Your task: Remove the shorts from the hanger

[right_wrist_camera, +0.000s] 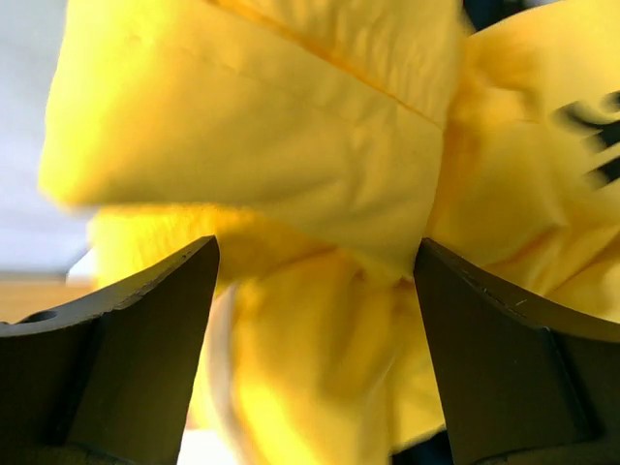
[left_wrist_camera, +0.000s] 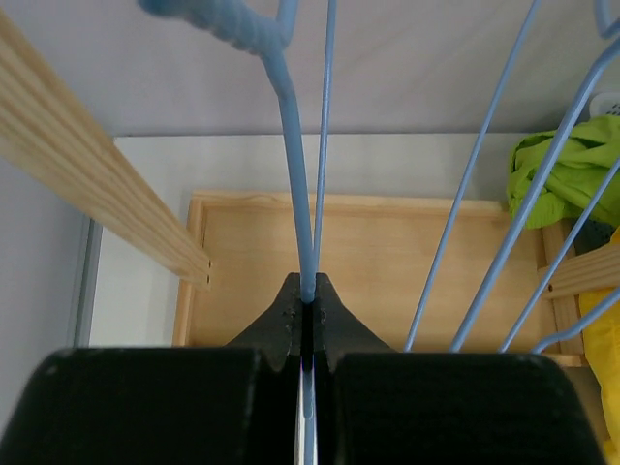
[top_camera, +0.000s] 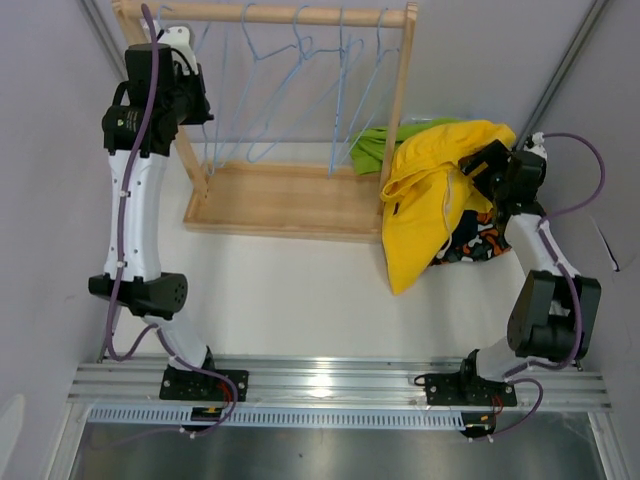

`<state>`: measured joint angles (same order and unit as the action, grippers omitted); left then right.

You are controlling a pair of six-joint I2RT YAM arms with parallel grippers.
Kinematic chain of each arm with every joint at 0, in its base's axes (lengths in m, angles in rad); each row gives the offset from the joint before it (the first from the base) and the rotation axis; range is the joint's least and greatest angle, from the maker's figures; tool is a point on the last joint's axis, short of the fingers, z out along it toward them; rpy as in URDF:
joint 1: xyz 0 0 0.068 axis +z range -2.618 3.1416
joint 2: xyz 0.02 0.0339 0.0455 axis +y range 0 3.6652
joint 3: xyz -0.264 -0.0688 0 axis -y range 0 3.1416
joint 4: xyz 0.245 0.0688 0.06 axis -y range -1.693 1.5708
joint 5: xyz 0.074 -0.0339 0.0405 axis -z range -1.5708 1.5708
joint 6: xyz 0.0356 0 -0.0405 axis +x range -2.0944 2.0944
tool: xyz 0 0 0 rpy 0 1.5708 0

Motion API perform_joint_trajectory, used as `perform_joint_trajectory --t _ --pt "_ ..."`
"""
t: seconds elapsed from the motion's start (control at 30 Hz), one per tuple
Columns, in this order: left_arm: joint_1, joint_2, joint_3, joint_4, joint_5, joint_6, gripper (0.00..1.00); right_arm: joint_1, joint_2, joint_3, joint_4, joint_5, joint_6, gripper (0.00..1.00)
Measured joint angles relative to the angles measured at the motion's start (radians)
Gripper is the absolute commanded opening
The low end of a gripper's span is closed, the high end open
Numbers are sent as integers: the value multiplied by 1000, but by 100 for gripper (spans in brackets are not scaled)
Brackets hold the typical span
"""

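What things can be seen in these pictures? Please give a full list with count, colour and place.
wooden rack: one, light wood, far side of the table, rod on top, flat base below
hangers: several, light blue, hooked on the rod; exact count unclear
yellow shorts: one, yellow, top of the pile right of the rack
green shorts: one, lime green, behind the yellow pair, by the rack's right post
patterned shorts: one, orange, black and white, under the yellow pair
table: one, white, under everything
left tool: one, black, shut on a hanger near the rack's left end
right tool: one, black, open, at the yellow shorts
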<state>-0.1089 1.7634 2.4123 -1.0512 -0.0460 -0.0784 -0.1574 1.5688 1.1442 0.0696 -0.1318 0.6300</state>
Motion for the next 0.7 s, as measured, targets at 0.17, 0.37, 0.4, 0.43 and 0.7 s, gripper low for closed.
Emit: perform_joint_trajectory --t 0.17,0.37,0.4,0.43,0.7 --pt "0 69 62 63 22 -9 0 58 -183 -129 62 -34 -9 86" --pt "0 134 89 152 52 -37 0 120 -290 -232 100 -46 -24 86" --pt "0 145 89 161 57 -44 0 130 -294 -240 100 -46 -28 86" --pt "0 153 89 168 61 -46 0 137 -296 -246 101 -45 -31 86" --pt "0 194 35 229 82 -52 0 154 -296 -284 106 -47 -39 85"
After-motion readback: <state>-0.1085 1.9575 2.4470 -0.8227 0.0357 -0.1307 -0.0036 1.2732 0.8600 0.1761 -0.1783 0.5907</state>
